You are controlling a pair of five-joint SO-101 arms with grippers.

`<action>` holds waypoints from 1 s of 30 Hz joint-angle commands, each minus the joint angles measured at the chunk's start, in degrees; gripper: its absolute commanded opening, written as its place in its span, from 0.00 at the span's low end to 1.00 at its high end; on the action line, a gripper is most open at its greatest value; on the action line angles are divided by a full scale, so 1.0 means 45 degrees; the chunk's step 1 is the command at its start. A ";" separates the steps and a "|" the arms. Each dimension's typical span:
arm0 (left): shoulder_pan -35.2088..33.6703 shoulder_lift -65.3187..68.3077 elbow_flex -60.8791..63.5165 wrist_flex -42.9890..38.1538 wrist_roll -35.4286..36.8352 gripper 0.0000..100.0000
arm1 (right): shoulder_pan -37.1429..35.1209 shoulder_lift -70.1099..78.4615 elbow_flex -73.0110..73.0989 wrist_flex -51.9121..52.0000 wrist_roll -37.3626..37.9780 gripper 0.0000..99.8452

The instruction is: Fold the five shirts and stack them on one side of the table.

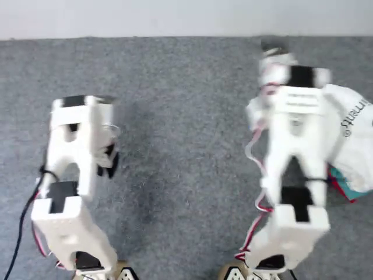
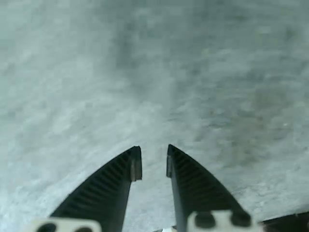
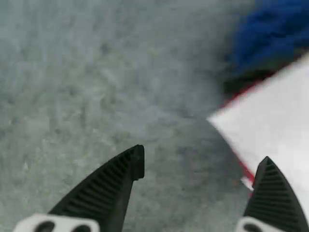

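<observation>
A pile of shirts (image 1: 351,137) lies at the table's right edge, a white printed one on top with teal and red cloth showing beneath. In the right wrist view the white shirt (image 3: 270,121) has a red edge under it, and a blue shirt (image 3: 273,31) lies beyond. My right gripper (image 3: 202,162) is fully open just beside the white shirt's corner, one finger (image 3: 270,193) over the cloth. My left gripper (image 2: 153,162) hovers over bare grey carpet, its fingers a narrow gap apart with nothing between them. The left arm (image 1: 78,151) stands at the table's left side.
Grey carpet-like cloth (image 1: 186,128) covers the whole table. A pale wall (image 1: 175,17) runs along the far edge. The right arm (image 1: 294,140) stands right next to the shirt pile.
</observation>
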 commanded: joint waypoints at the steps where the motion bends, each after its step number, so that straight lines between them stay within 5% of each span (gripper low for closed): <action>1: 0.1758 0.0527 0.0654 -0.0977 -0.0098 0.10 | -0.1534 0.1534 0.1172 -0.1084 0.0371 0.36; 11: 0.3966 0.3907 0.0537 -0.0567 -0.0117 0.09 | -0.1983 0.6632 0.1563 -0.1885 0.0332 0.36; 30: 0.4024 0.4532 0.0498 0.0371 -0.0176 0.09 | -0.1983 0.6847 0.0938 -0.1436 0.0293 0.36</action>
